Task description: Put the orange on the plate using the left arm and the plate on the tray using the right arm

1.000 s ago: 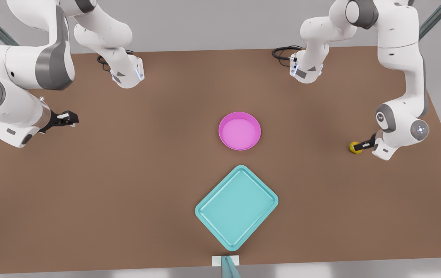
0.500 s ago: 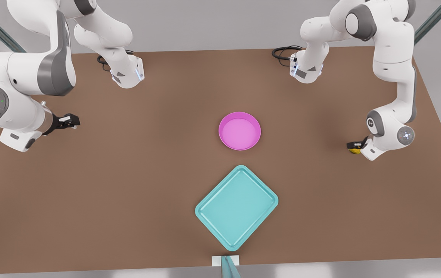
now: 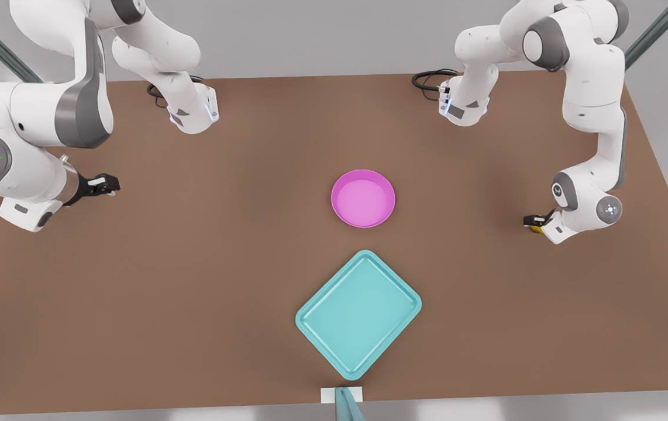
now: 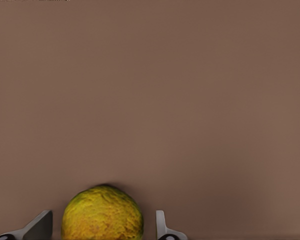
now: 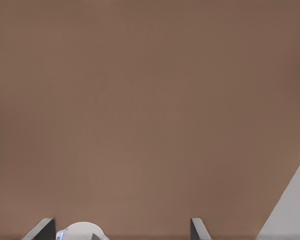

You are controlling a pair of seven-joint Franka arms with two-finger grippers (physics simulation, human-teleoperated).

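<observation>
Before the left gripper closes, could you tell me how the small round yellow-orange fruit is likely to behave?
The small round yellow-orange fruit sits on the flat brown table, so a nudge would probably roll it. Its rough mottled skin should grip reasonably. The left gripper straddles it with gaps either side, so an uneven close might push it sideways. The right gripper waits.

The left arm, on the front view's right, is reaching down from its white shoulder links with the elbow bent and the wrist turned low toward the brown desk (image 3: 240, 245). Its left hand (image 3: 536, 222) is sitting down at the surface, and in the left wrist view its two grey fingers (image 4: 162, 227) are standing parted on either side of the small mottled yellow-orange fruit (image 4: 102, 214), with a gap showing at each side. The right arm, on the front view's left, is waiting, its right hand (image 3: 106, 185) hanging above the desk with fingers (image 5: 199, 229) spread wide.
</observation>
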